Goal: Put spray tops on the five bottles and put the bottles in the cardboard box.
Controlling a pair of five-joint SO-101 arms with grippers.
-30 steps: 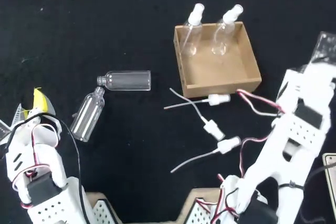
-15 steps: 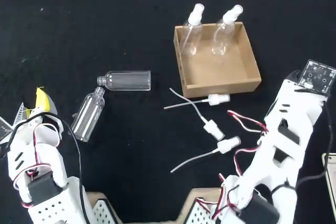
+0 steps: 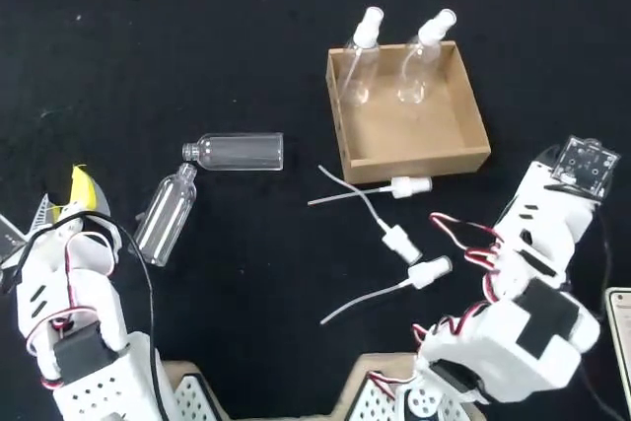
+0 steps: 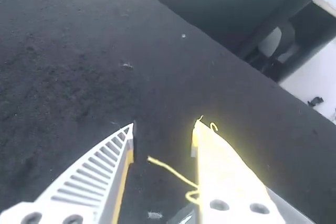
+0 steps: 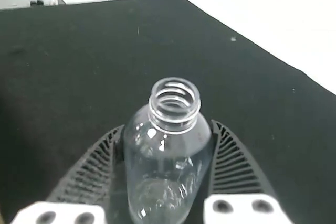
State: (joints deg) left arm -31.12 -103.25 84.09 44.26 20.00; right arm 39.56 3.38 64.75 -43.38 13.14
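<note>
Black tabletop (image 3: 197,56) runs bare to the far and left edges. High view: cardboard box (image 3: 414,163) right of centre, two capped bottles (image 3: 357,71) leaning on its far wall; two open bottles (image 3: 237,152) lying on free surface to its left; three spray tops (image 3: 412,185) near its front wall. Left gripper (image 3: 57,206) sits at the left edge. Left wrist view: its fingers stand apart over bare surface. Right wrist view: right gripper (image 5: 168,127) clamps an uncapped bottle (image 5: 165,182) by the body, neck past the fingertips.
</note>
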